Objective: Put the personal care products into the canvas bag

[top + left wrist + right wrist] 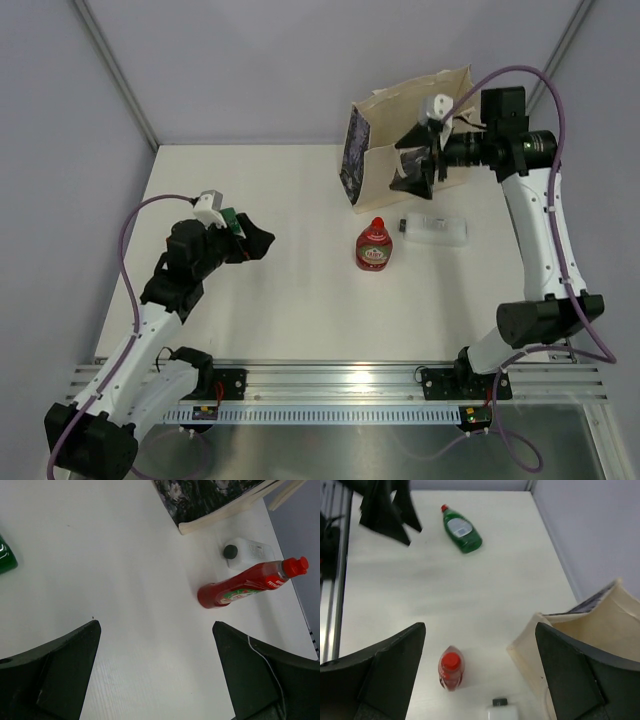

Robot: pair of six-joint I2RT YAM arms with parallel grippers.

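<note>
right gripper (412, 170) spread wide, empty, up at canvas bag (378, 172) | red bottle (374, 246) standing just near of bag, cap up, closest to right gripper | left gripper (250, 236) wide, green bottle (462, 530) beside it

Legible markings: none confirmed.
The red bottle (245, 585) carries white lettering near its neck and a coloured label, both too blurred to read. The green bottle (462, 529) has a pale label and the clear bottle (250, 552) faint print, neither legible.
</note>
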